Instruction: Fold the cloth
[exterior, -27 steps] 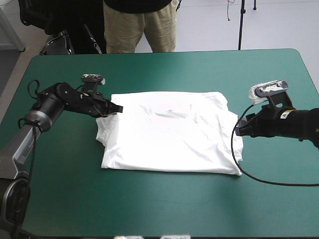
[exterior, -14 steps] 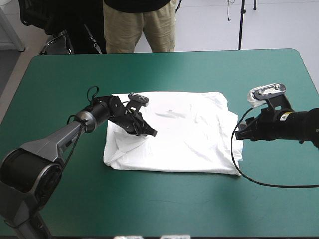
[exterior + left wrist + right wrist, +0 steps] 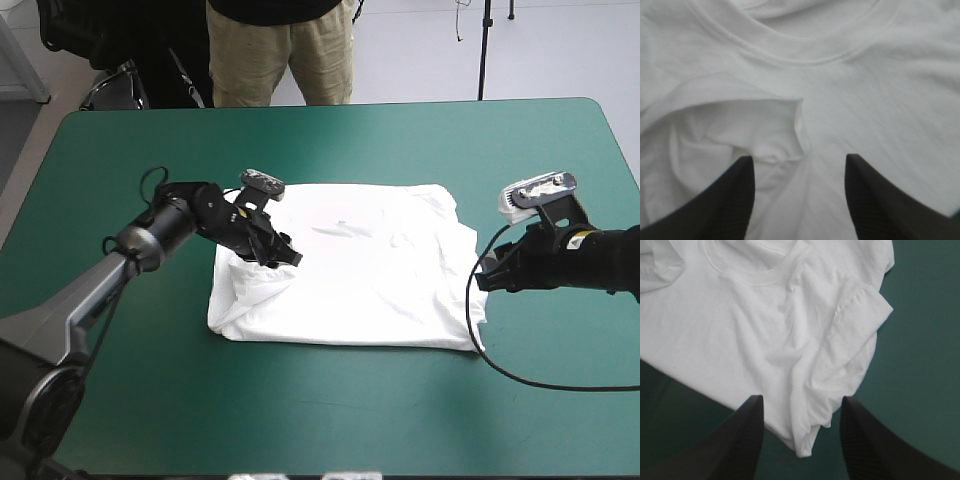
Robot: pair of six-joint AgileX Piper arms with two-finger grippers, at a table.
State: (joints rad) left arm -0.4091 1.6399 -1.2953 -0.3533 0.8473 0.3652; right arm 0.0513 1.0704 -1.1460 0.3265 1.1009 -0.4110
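The white T-shirt (image 3: 370, 270) lies flat on the middle of the table, its left side folded inward into a soft rumpled edge. My left gripper (image 3: 285, 256) hovers over that folded left part, open. In the left wrist view the left gripper (image 3: 799, 159) has its black fingers apart above the turned-in sleeve (image 3: 755, 125), with the collar (image 3: 805, 57) ahead. My right gripper (image 3: 489, 279) is at the shirt's right edge, open. In the right wrist view the right gripper (image 3: 802, 400) straddles the shirt's near corner (image 3: 805, 440), the right sleeve (image 3: 860, 315) ahead.
The teal-green cover (image 3: 330, 420) shows on every side of the T-shirt, with wide bands toward the front edge and both side edges.
My left gripper carried the shirt's left sleeve inward over the body, then opened and let it go, drawing back slightly. The right arm barely moved.
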